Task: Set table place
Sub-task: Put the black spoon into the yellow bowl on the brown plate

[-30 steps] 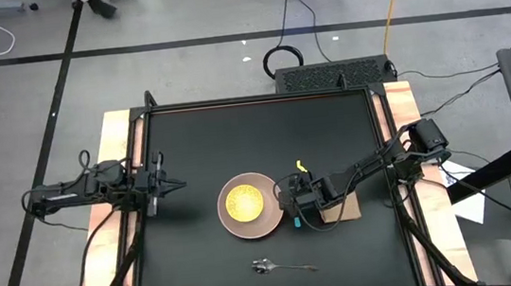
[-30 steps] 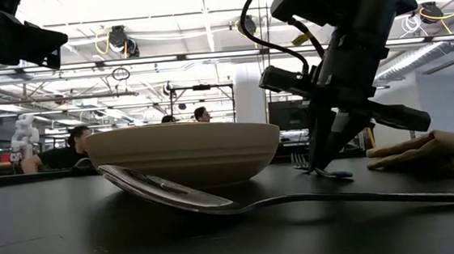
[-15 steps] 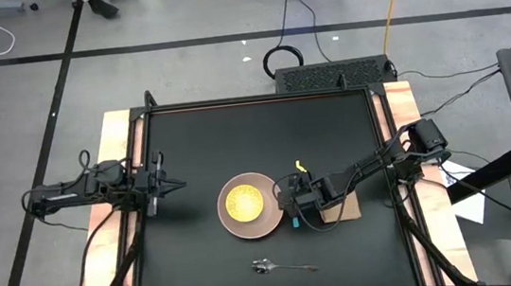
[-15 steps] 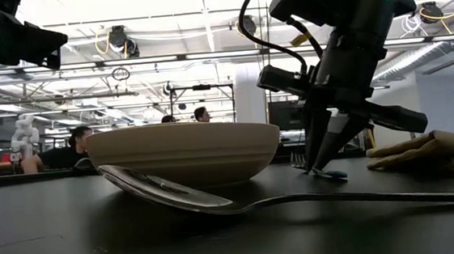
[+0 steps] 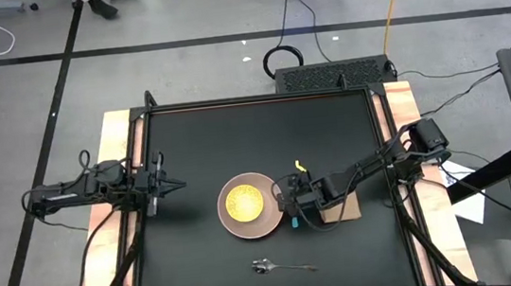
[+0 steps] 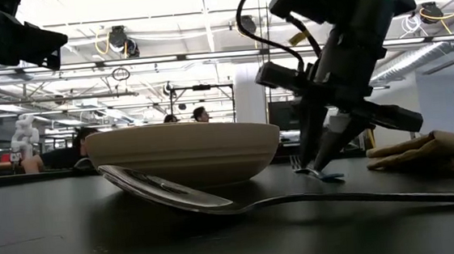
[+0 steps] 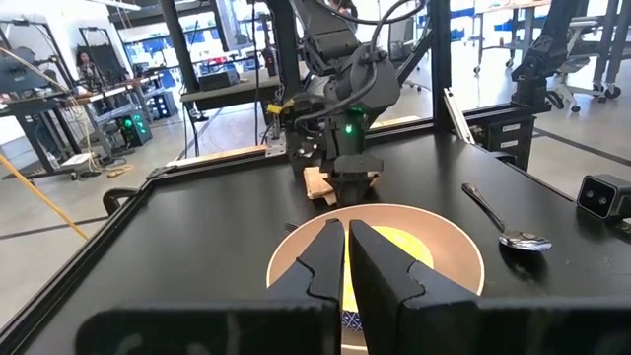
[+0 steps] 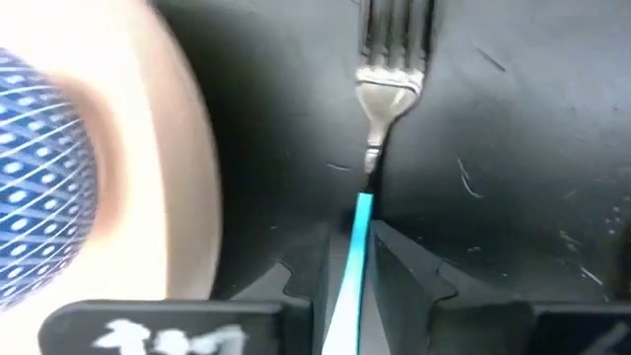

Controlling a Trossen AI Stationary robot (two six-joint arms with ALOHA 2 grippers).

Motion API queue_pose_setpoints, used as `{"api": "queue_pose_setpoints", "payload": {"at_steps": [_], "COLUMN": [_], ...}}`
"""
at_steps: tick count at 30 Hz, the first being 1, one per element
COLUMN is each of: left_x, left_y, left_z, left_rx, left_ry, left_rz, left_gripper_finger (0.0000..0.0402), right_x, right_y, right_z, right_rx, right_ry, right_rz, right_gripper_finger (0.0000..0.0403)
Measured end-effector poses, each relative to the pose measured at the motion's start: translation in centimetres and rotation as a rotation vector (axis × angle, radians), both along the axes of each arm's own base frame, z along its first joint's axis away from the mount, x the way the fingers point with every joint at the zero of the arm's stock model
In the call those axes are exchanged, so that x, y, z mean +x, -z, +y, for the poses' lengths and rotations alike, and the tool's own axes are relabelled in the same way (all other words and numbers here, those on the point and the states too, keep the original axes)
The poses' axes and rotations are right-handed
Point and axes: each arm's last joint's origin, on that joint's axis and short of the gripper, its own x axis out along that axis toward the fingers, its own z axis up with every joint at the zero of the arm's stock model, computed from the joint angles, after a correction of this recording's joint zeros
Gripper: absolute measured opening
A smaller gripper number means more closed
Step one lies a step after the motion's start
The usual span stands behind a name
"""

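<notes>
The pale pink plate (image 5: 229,220) sits at the table's middle with the yellow dish (image 5: 244,201) on it. The small blue-handled fork (image 8: 390,69) lies flat on the table just right of the plate. My right gripper (image 5: 294,211) slants down over the fork, open. Its fingers stand on either side of the blue handle (image 8: 357,237). The tan napkin (image 5: 344,210) lies right of the fork. The silver spoon (image 5: 284,268) lies near the front edge. My left gripper (image 5: 178,183) hovers level at the left, shut and holding nothing.
Pale wooden strips (image 5: 114,158) run along the table's left and right sides. A black box (image 5: 334,74) and cables lie on the floor beyond the far edge. People sit in the room behind (image 6: 78,143). Bare black tabletop (image 5: 264,133) spreads across the far half.
My right gripper has opened its fingers from around the fork's blue handle and stayed in place. The fork lies on the table beside the plate.
</notes>
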Motion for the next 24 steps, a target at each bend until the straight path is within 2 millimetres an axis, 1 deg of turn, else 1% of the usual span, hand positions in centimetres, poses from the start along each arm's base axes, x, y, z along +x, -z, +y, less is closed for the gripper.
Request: {"api": "queue_pose_setpoints", "payload": {"at_steps": [4, 9, 11, 14, 17, 20, 24], "left_x": [0.0, 0.0, 0.0, 0.0, 0.0, 0.0, 0.0], "left_y": [0.0, 0.0, 0.0, 0.0, 0.0, 0.0, 0.3], "left_z": [0.0, -0.1, -0.1, -0.1, -0.1, 0.0, 0.1], "left_rx": [-0.004, -0.005, -0.005, -0.005, -0.005, -0.014, -0.019], "left_ry": [0.001, 0.021, 0.022, 0.021, 0.021, 0.014, -0.025], "left_rz": [0.002, 0.002, 0.001, 0.001, 0.001, 0.004, 0.028], "left_gripper_finger": [0.0026, 0.0026, 0.0026, 0.0026, 0.0026, 0.0026, 0.0026], "right_x": [0.0, -0.4, -0.7, -1.3, -2.1, -3.0, -3.9], "right_y": [-1.0, -3.0, -3.8, -5.0, -6.4, -7.7, -8.9], "right_z": [-0.1, -0.5, -0.6, -0.5, -0.1, 0.8, 2.1], "right_rx": [-0.085, -0.197, -0.234, -0.311, -0.423, -0.577, -0.796], "right_ry": [-0.035, -0.085, -0.115, -0.209, -0.316, -0.402, -0.507], "right_rz": [-0.051, -0.094, -0.101, -0.099, -0.103, -0.111, -0.093], "right_gripper_finger": [0.0080, 0.0095, 0.0099, 0.0100, 0.0094, 0.0081, 0.0041]}}
